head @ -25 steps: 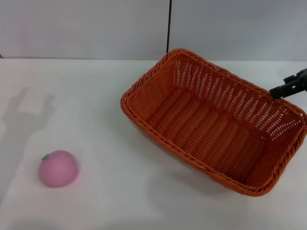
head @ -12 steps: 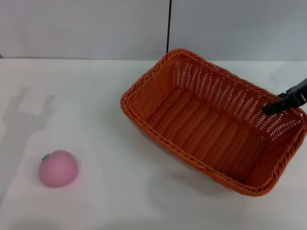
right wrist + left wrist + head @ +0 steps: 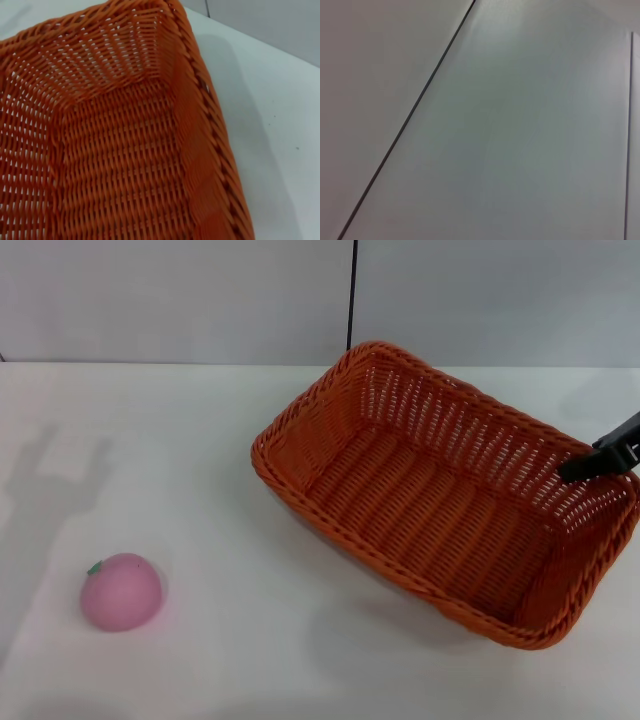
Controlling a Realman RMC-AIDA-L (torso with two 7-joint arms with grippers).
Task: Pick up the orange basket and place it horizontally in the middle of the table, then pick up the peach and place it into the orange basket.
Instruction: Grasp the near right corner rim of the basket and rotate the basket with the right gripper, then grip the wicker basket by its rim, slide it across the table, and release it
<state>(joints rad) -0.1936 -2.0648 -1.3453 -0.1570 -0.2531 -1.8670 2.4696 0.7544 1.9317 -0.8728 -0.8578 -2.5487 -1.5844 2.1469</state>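
Observation:
The orange basket [image 3: 430, 495] stands empty on the right half of the white table [image 3: 200, 460], turned diagonally with one corner towards the back wall. The pale-pink peach [image 3: 122, 591] lies on the table at the front left, far from the basket. A black part of my right gripper [image 3: 598, 459] reaches in from the right edge, over the basket's far right rim. The right wrist view looks down into the basket [image 3: 115, 150], showing its woven floor, one corner and the table [image 3: 280, 100] beside it. My left gripper is out of view; only a shadow falls on the table at the left.
A pale wall with a dark vertical seam [image 3: 353, 290] runs behind the table. The left wrist view shows only this plain wall and a dark seam [image 3: 405, 125].
My right gripper has dropped from above the basket's far right rim down to rim level. Basket and peach have not moved.

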